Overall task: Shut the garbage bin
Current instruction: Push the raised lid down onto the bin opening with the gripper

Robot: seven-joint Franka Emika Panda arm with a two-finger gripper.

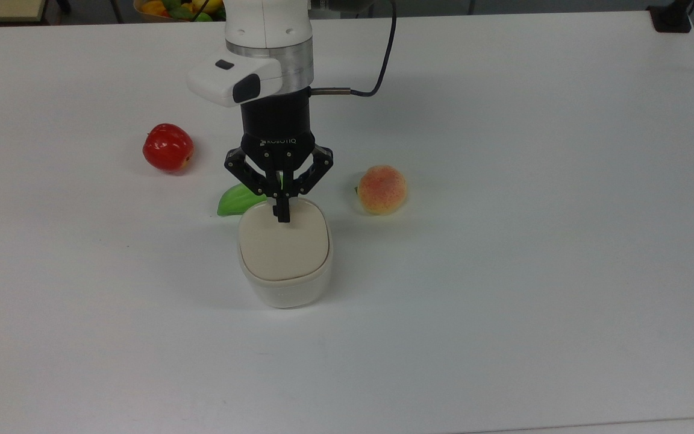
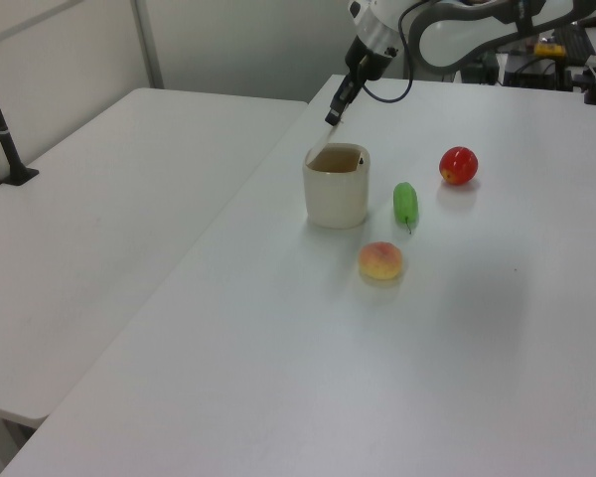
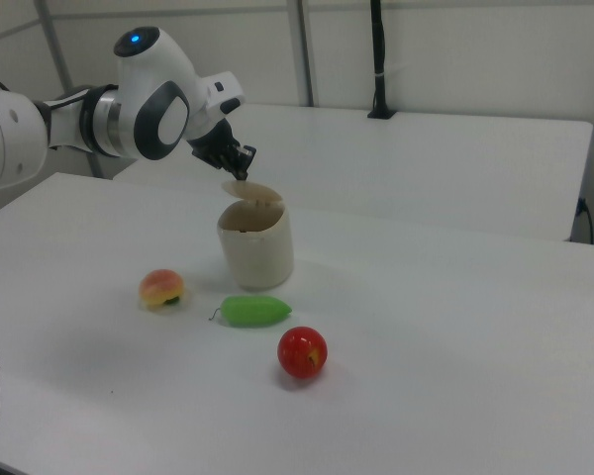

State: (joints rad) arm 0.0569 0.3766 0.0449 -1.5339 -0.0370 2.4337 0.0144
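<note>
The gripper (image 1: pixel 281 216) has its two fingers pressed together with nothing between them. The joined tips bear on the far edge of the lid (image 1: pixel 284 247) of the garbage bin (image 1: pixel 285 286). In the right view the gripper (image 3: pixel 240 166) sits just above the lid (image 3: pixel 254 192), which is tilted partway down over the opening, hinged on one side and not yet seated.

The bin stands upright near the middle of the white table (image 1: pixel 503 241). A green fruit (image 1: pixel 235 200) lies just beside it on the top view's upper left, a peach (image 1: pixel 382 189) is near on the top view's right, and a red apple (image 1: pixel 168 147) is well apart on the top view's left.

Handling, as a judgement: the bin appears to be light, thin, rigid plastic with a smooth surface, so it may slide or tip under a sideways push. No grasp is needed. Apply contact on the flat top of the lid, toward the free edge away from the hinge, and press straight down until the lid seats.
</note>
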